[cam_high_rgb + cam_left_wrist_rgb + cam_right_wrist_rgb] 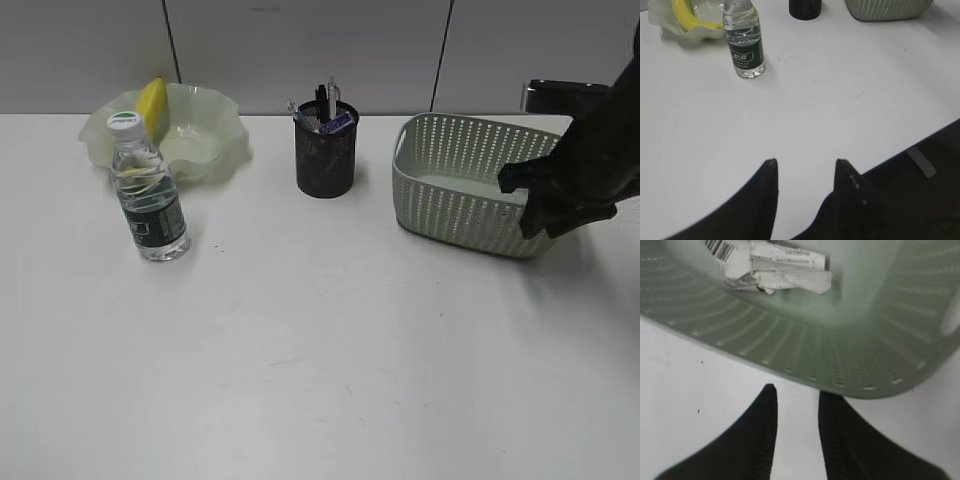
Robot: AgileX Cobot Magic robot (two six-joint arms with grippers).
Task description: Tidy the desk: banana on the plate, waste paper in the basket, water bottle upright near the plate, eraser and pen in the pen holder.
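1. Right gripper (pixel 795 395): jaws apart, nothing between them, just outside the near wall of the basket (pixel 805 350). In the exterior view it sits at that basket's right end, partly covering the wall.
2. Left gripper (pixel 805 167): jaws apart, empty, over bare desk (pixel 805 110) near the front edge, well apart from every object.
3. Waste paper (pixel 772 267): lies on the basket floor, a crumpled white wad with a barcode patch; its long axis runs left-right in the right wrist view.
4. Banana (pixel 152 104): in the plate (pixel 215 135), leaning against the back rim, long axis steeply tilted, upper end pointing up toward the wall.
5. Water bottle (pixel 148 190): standing upright on its base, white cap up, just in front of the plate (its top overlaps the plate's rim in the exterior view; touching or not, cannot tell).
6. Pen holder (pixel 325 155): upright between plate and basket, apart from both. Pens (pixel 326 100) stick up out of it, slightly tilted; a small blue item rests at the right rim (too small to identify).
7. Obstructions: open desk lies between the left gripper and the objects; the basket wall stands between the right gripper and the paper.
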